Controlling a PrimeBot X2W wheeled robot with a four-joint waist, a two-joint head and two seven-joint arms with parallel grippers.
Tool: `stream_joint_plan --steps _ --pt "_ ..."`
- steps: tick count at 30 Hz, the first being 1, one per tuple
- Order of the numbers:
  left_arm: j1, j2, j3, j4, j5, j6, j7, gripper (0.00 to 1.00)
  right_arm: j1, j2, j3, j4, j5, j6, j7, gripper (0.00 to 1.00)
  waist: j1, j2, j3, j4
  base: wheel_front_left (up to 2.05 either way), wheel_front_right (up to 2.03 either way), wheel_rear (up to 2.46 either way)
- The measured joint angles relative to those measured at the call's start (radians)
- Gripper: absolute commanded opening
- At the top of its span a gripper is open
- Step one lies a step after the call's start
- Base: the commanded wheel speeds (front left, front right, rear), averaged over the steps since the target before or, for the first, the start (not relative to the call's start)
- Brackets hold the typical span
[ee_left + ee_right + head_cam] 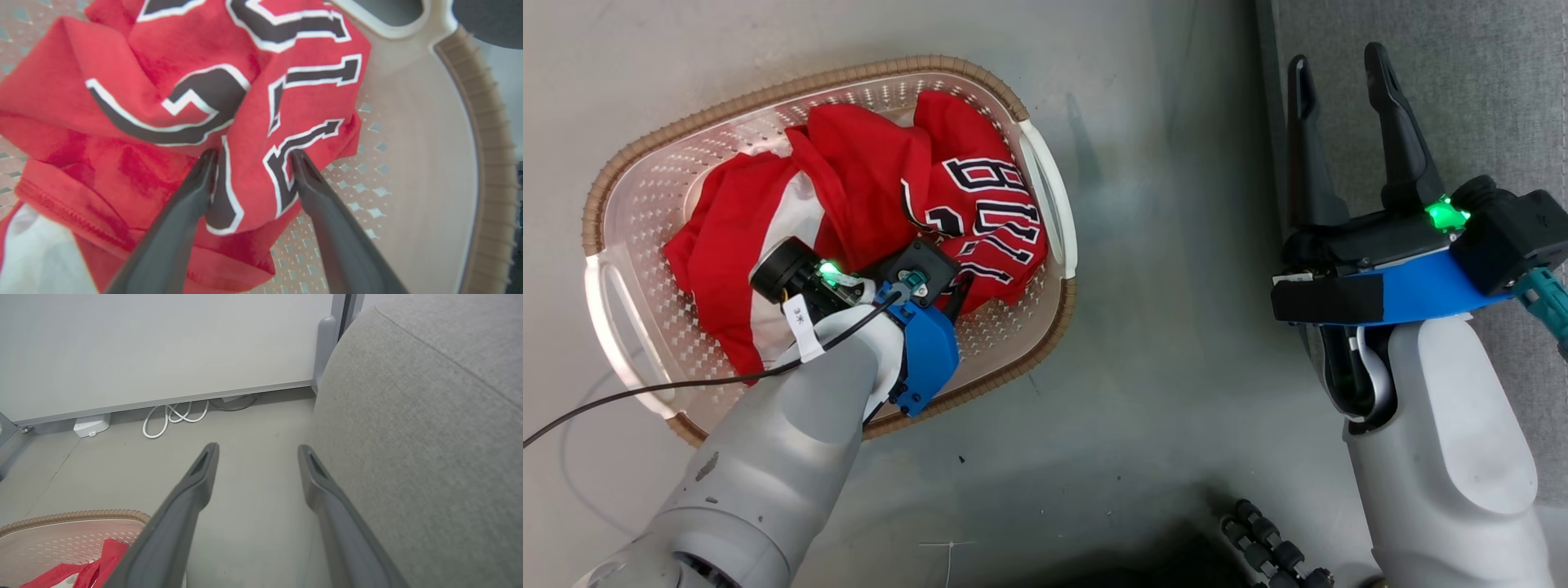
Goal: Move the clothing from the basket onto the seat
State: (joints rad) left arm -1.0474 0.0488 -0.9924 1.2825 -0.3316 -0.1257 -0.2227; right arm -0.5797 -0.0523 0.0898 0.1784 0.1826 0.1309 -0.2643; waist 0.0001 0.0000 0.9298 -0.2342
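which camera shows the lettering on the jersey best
Left wrist view: the jersey is close up, lettering large. The head view shows it smaller in the basket; the right wrist view, a red scrap without lettering.

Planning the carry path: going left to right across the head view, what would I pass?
The basket with the clothing inside → floor → seat.

A smooth grey floor point(253, 428), dull and evenly lit, runs to a plain pale wall panel point(163, 343) edged by a thin metal strip point(163, 403). A looped white cable point(171, 418) and a small white box point(90, 425) lie at its foot, near a rounded grey post point(325, 351).
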Motion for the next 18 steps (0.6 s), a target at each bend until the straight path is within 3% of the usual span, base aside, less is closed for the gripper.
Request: stream_joint_plan --steps 1,2,18 --pt "-0.002 0.000 -0.007 0.000 0.002 0.000 0.002 0.19 0.000 0.000 0.000 -0.001 0.000 0.000 0.000 1.00 0.0000 0.0000 0.003 0.000 0.00 0.00 0.00" --pt "-0.003 0.000 -0.011 0.001 0.003 0.000 0.002 0.00 -0.001 0.000 0.000 -0.001 0.000 0.000 0.000 1.00 0.0000 0.0000 0.005 0.000 0.00 0.00 0.00" --pt "0.008 0.000 -0.053 -0.074 -0.065 -0.002 -0.017 0.00 -0.004 0.000 -0.002 0.012 0.004 0.000 0.000 1.00 0.0000 0.0000 -0.030 0.019 0.00 0.00 0.00"
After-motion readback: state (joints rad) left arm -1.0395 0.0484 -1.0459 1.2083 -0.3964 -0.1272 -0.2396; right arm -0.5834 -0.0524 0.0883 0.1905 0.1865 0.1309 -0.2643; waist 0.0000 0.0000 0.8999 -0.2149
